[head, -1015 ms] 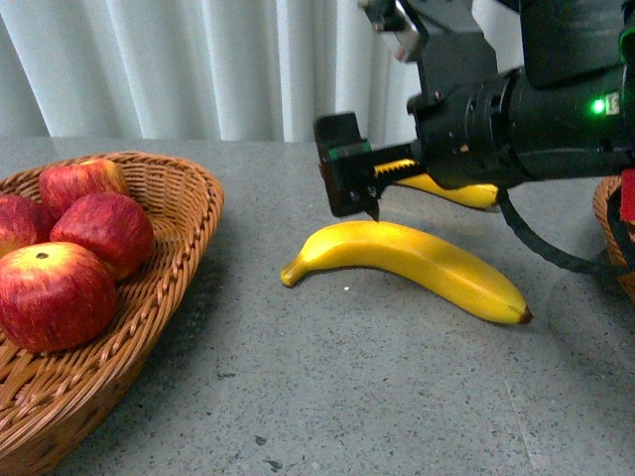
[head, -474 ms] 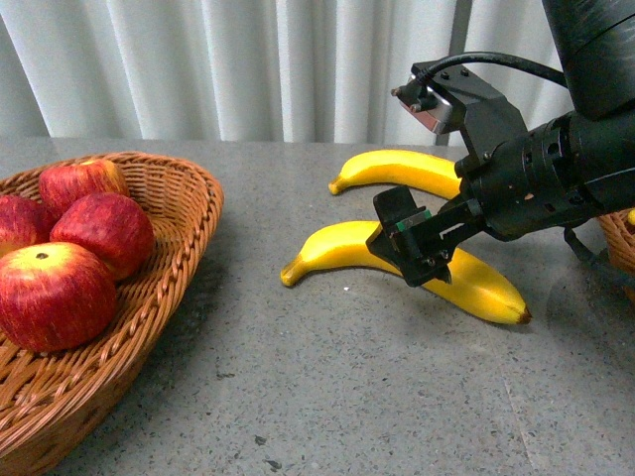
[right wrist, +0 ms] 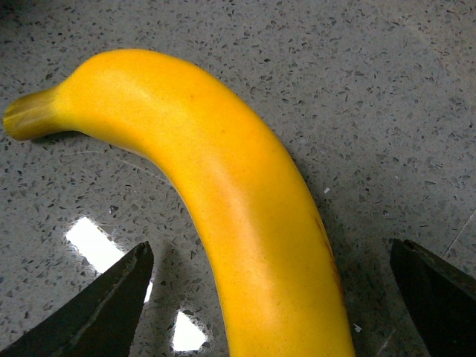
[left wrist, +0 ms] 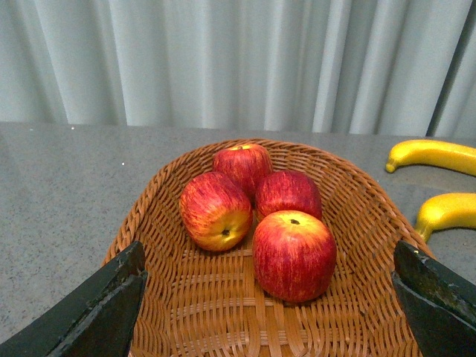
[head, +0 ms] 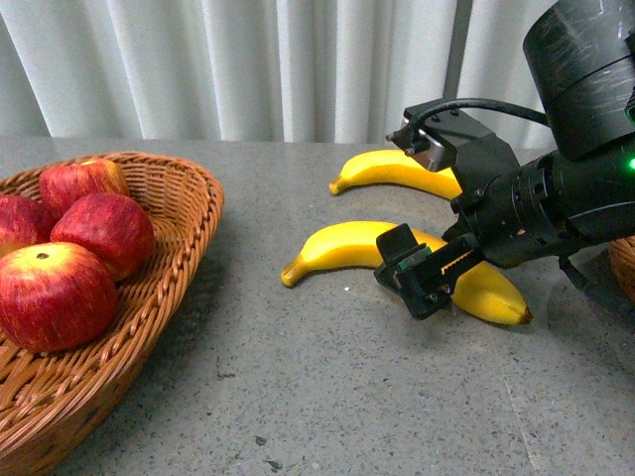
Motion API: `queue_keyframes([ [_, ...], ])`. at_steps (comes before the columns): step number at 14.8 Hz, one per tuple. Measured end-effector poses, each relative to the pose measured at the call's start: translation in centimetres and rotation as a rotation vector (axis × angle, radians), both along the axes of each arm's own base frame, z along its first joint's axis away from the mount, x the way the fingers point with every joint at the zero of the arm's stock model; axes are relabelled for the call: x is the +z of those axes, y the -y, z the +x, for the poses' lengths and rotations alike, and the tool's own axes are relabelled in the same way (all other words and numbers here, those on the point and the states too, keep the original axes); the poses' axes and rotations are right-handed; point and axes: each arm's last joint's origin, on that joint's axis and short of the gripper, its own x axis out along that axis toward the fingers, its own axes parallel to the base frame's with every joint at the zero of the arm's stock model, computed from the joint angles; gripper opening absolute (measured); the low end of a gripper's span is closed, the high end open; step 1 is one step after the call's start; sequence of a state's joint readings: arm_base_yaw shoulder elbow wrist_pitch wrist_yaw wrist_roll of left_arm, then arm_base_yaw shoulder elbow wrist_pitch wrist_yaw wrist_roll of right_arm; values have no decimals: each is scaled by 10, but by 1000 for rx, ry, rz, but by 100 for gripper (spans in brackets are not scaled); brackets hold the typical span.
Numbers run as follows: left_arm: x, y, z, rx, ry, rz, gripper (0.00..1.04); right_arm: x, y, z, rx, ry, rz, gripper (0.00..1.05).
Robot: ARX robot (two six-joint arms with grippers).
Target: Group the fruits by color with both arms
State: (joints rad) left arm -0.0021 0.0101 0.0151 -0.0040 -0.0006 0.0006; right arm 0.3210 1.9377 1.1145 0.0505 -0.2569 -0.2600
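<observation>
Right wrist view: the right gripper is held spread wide, the banana lying between its jaws, so it can be clamped

Wicker basket, left: four red apples. Grey bench: near banana, far banana, apart. Right pincer: low at near banana's middle.
</observation>
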Motion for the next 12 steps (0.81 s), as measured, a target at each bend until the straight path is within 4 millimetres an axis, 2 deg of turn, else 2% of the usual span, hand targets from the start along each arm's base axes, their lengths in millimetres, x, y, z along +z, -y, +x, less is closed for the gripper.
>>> queue_keyframes([
  [1, 0, 0, 0, 0, 0, 0, 98, -3, -2, -1, 2, 1, -7, 93],
  [6, 0, 0, 0, 0, 0, 0, 98, -1, -2, 2, -22, 55, 21, 38],
  [7, 0, 0, 0, 0, 1, 0, 98, 1, 0, 4, -39, 63, 49, 33],
  [9, 0, 0, 0, 0, 0, 0, 98, 13, 18, 9, -108, 80, 135, 32],
  [10, 0, 0, 0, 0, 0, 0, 98, 30, 35, 8, -149, 121, 206, 32],
  [12, 0, 0, 0, 0, 0, 0, 98, 77, 82, -6, -229, 247, 336, 32],
])
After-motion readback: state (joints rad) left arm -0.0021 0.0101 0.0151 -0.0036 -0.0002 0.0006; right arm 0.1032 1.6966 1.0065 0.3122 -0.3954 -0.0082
